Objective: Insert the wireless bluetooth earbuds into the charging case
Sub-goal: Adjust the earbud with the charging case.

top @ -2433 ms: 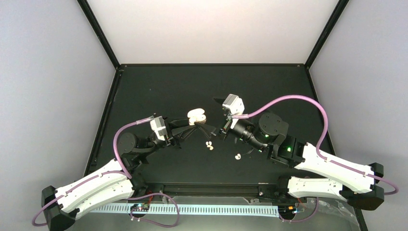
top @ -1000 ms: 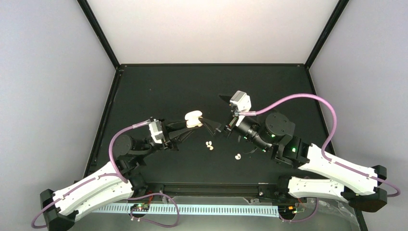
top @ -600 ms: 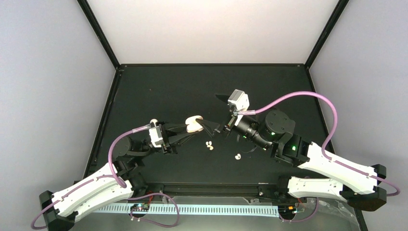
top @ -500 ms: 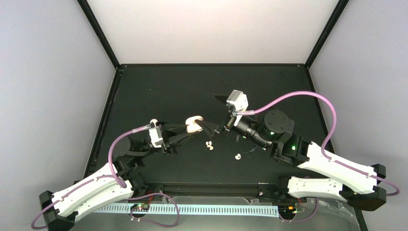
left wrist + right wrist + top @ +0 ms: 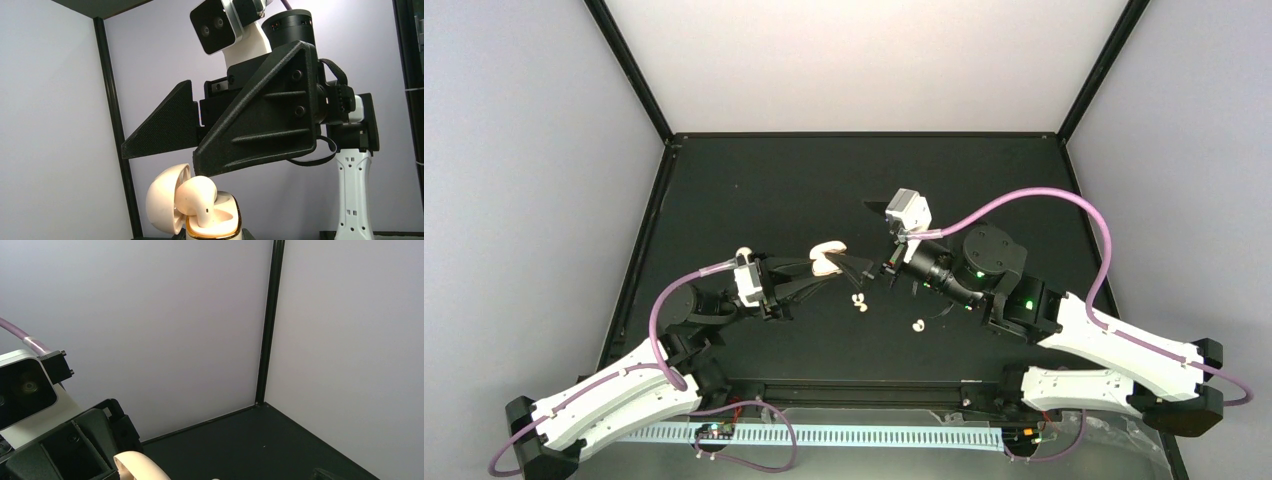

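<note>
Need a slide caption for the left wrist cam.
Right claw poised just above an earbud standing stem-down in the open cream charging case; contact unclear.

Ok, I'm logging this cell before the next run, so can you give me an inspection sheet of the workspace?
Surface: black table, no spills seen.
Job's things: open charging case; one earbud stem-down in it, head above the rim; three more on the table, a pair and a single.
Clutter: nothing seen.
Grippers: left gripper holds the case; right gripper at the earbud, open or shut unclear.
Cables: purple cables arch over both arms.
Surroundings: pale walls, black frame posts.
</note>
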